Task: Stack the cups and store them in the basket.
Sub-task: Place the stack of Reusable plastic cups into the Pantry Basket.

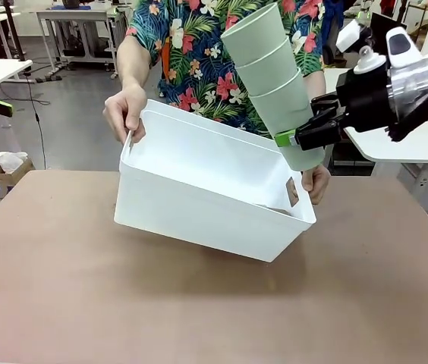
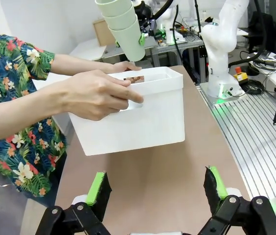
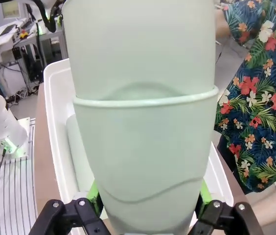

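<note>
Front view: stack of mint green tumblers held over the white bin

Stack of three nested mint green tumblers (image 1: 271, 72) hangs tilted above the right-hand end of the bin in the front view, its bottom overlapping the bin's far rim in that view. Right gripper (image 1: 294, 138) is closed on the lowest tumbler, one finger to each side, green pads against the wall (right wrist view). White plastic bin (image 1: 206, 205) is held up off the brown tabletop (image 1: 62, 288), tilted, its end at picture right lower in the front view. Inside the bin, right wrist view: a pale green tumbler (image 3: 79, 152), lying along one wall, partly hidden by the stack. Person's right hand (image 1: 127, 114) grips the bin's rim at picture left; left hand (image 1: 316, 184) is at the opposite end, by the cut-out handle (image 1: 292, 192). Person wears a dark floral shirt (image 1: 206, 45). Left gripper (image 2: 156, 188): fingers wide apart, nothing between them, well apart from the bin. Exact contents of the bin: cannot tell.
</note>
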Action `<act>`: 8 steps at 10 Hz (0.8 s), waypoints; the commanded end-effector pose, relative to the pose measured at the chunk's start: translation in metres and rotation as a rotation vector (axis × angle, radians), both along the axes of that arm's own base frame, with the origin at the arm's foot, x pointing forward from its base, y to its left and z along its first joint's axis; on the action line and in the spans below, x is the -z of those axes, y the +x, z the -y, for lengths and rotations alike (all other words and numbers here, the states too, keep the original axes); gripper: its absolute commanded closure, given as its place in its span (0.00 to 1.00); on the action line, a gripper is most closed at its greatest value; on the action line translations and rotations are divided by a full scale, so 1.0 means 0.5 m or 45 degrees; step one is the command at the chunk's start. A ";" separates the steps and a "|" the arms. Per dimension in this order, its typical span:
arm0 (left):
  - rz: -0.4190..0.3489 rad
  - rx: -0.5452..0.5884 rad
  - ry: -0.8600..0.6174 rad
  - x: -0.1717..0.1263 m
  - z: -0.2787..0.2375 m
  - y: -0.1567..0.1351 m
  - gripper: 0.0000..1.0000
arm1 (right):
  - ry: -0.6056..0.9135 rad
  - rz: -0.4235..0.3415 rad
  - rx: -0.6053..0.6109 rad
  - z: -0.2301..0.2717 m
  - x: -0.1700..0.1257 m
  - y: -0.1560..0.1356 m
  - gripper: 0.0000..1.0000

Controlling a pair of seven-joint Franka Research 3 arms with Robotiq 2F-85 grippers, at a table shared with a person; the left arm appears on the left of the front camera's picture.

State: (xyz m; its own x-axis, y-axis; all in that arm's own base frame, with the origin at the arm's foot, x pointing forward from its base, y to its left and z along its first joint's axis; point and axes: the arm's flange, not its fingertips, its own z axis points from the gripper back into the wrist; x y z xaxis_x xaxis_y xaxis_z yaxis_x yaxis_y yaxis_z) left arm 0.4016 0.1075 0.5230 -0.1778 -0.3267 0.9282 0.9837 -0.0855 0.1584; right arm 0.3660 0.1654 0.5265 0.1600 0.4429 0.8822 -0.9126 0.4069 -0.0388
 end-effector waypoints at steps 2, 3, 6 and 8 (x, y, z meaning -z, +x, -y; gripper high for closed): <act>-0.012 -0.010 0.013 -0.002 0.004 -0.006 0.00 | -0.005 0.027 0.010 0.003 -0.008 -0.009 0.15; -0.012 -0.010 0.013 -0.002 0.004 -0.006 0.00 | -0.005 0.027 0.010 0.003 -0.008 -0.009 0.15; -0.012 -0.010 0.013 -0.002 0.004 -0.006 0.00 | -0.099 -0.027 -0.023 -0.051 -0.008 0.044 0.15; -0.012 -0.010 0.013 -0.002 0.004 -0.006 0.00 | -0.186 -0.042 -0.047 -0.084 0.004 0.068 0.15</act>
